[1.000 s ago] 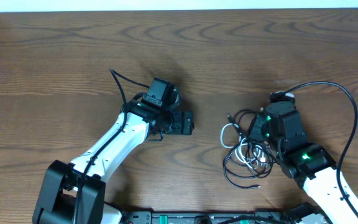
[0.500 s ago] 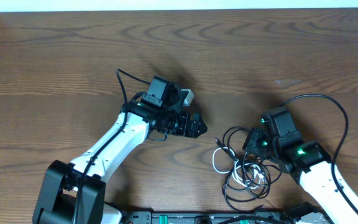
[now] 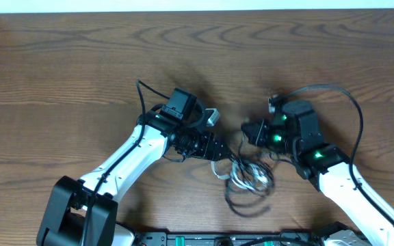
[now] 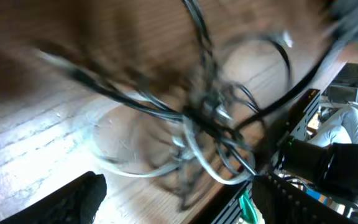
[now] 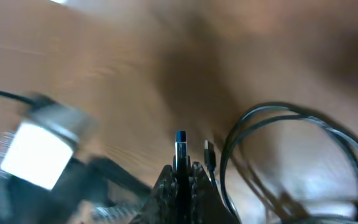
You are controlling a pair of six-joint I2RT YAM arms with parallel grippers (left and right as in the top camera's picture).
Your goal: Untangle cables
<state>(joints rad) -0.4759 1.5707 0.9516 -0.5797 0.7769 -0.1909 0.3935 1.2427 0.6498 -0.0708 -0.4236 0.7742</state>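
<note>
Several cables (image 3: 246, 179) hang from the right gripper in one knotted bunch above the desk (image 3: 81, 68), near its front edge, between the two arms. Black loops make up most of it, and a white cable (image 3: 232, 179) threads through the middle.

The right gripper (image 3: 248, 130) is fully closed on a cable end. In its wrist view a small plug (image 5: 180, 142) stands out just past the pinched fingertips, and black loops trail off beside it. It sits at the bunch's far side.

The left gripper (image 3: 221, 149) is at the bunch's left edge with its jaws spread wide. Its wrist view shows the two fingers (image 4: 73, 202) far apart at the bottom corners, with the knot framed between and ahead of them. Nothing is pinched, as far as the blur lets me tell.

As I judge it, one end is secured and the other arm is lining up a second hold on the knot, so the untangling is barely under way. The next move calls for the left gripper to take one strand, not a bundle. The white cable looks easiest to single out. The arms should then draw apart gently so that the loops slide free rather than cinch tighter.
</note>
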